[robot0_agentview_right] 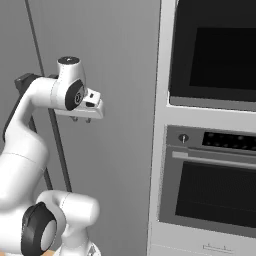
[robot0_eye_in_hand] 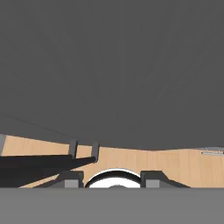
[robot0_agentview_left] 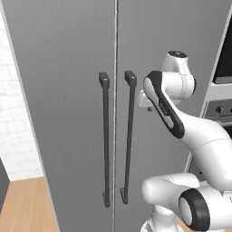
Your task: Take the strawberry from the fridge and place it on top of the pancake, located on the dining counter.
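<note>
The fridge is a tall grey cabinet with both doors shut and two dark bar handles side by side at the middle seam. My gripper hangs close in front of the right door, right of the handles and near their top, pointing down. In the hand view the gripper is open, with nothing between its tips, looking down along the grey door at the handle feet. The strawberry, the pancake and the dining counter are out of view.
A built-in oven column stands right beside the fridge, its edge also at the right of the left base view. A white brick wall and wooden floor lie to the fridge's left.
</note>
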Motion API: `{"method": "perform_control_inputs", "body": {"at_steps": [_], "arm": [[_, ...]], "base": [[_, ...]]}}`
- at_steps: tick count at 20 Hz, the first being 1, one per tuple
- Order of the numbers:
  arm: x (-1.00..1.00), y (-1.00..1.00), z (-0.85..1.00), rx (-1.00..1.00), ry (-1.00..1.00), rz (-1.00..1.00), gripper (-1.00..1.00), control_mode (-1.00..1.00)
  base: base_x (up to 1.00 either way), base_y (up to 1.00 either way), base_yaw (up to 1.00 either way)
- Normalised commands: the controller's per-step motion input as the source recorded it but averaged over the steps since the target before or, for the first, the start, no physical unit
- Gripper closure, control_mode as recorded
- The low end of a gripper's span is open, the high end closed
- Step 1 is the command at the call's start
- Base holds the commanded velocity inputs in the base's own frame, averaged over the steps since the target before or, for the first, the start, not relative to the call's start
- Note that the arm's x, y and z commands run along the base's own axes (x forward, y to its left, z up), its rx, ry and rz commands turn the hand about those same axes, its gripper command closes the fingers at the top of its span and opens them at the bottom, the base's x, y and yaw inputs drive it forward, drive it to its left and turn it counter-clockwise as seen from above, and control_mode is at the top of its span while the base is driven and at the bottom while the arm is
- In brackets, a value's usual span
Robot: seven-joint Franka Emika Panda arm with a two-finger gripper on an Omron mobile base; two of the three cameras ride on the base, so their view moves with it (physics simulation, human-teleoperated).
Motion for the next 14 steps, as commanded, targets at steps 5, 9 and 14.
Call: {"method": "perform_control_inputs", "body": {"at_steps": [5, 9, 14], "arm": [[0.0, 0.0, 0.0, 0.0, 0.0, 0.0, -1.0, 1.0], [0.0, 0.0, 0.0, 0.0, 0.0, 0.0, -1.0, 1.0], [0.0, 0.0, 0.0, 0.0, 0.0, 0.0, -1.0, 1.0]], "base": [[-0.1, 0.0, 0.0], [-0.56, 0.0, 0.0], [-0.44, 0.09, 0.0]]}}
